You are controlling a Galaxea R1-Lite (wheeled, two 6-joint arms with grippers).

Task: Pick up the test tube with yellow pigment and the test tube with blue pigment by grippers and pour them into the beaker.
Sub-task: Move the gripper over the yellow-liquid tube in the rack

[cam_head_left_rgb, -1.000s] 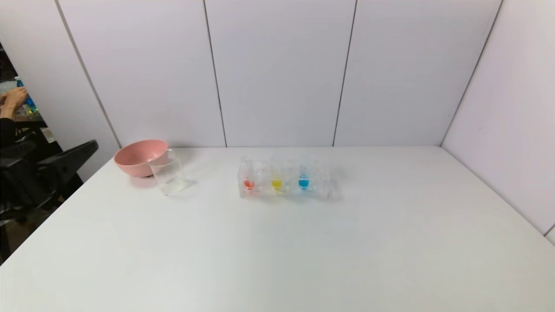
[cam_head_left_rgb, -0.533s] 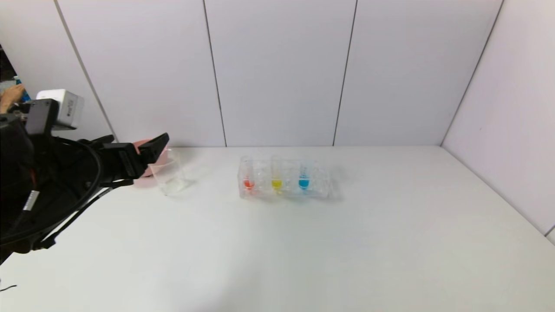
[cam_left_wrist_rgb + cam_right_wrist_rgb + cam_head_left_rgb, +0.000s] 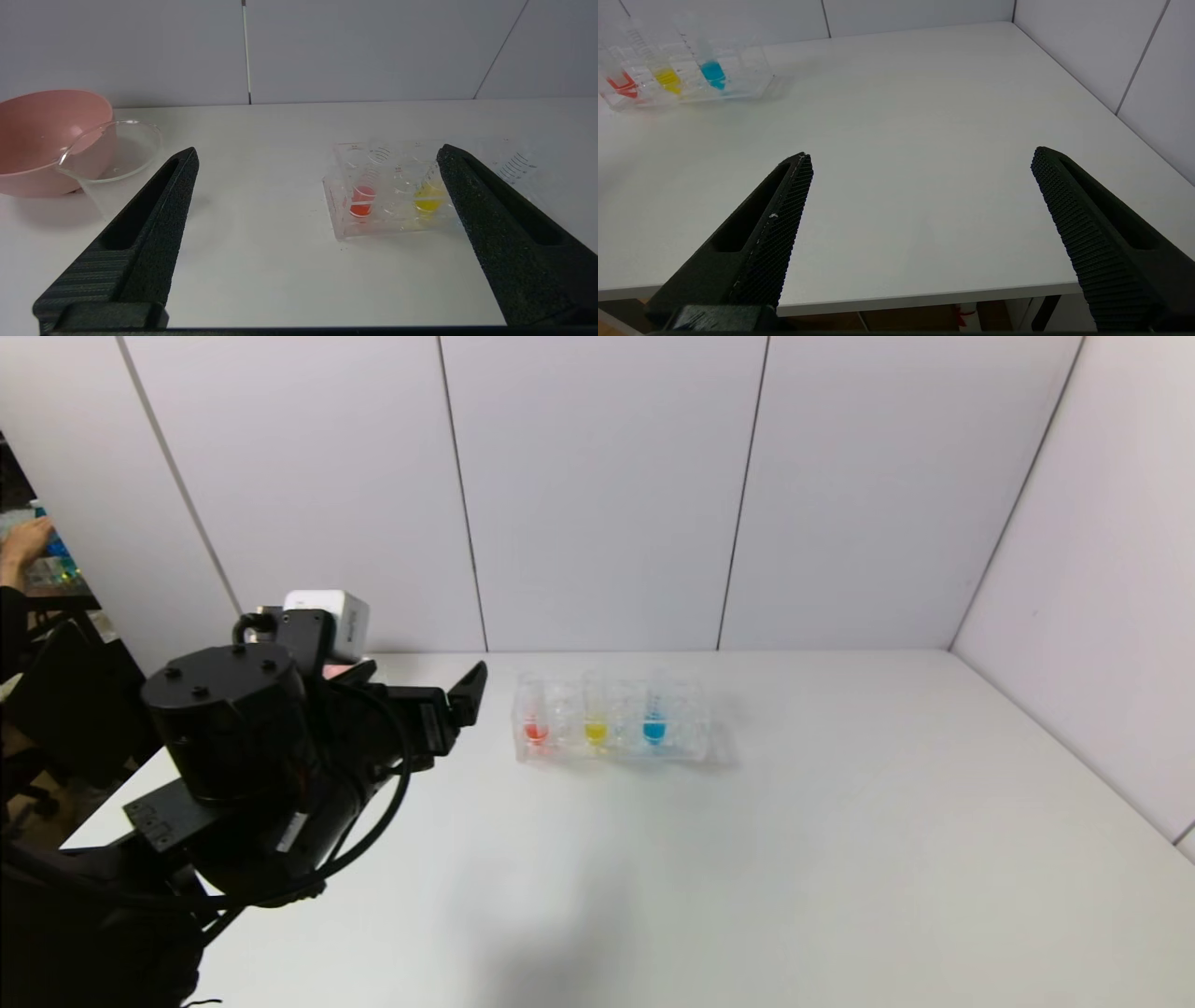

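Observation:
The test tube with yellow pigment (image 3: 596, 728) and the test tube with blue pigment (image 3: 653, 726) stand upright in a clear rack (image 3: 695, 742) at the table's middle back. My left gripper (image 3: 429, 677) is open and empty, hovering left of the rack and pointing at it. In the left wrist view the left gripper (image 3: 317, 149) frames the yellow tube (image 3: 427, 198); one finger hides the blue tube. The beaker (image 3: 112, 154) stands left of the rack, hidden by my left arm in the head view. My right gripper (image 3: 922, 153) is open and empty over the table's front edge, with the blue tube (image 3: 712, 70) far off.
A pink bowl (image 3: 46, 135) touches the beaker at the back left. A tube of red-orange liquid (image 3: 535, 728) stands at the rack's left end. White walls close the back and right. A person's hand (image 3: 23, 546) shows beyond the table's left edge.
My left arm has come in from the left and moved right toward the rack. It now covers the bowl and the beaker in the head view.

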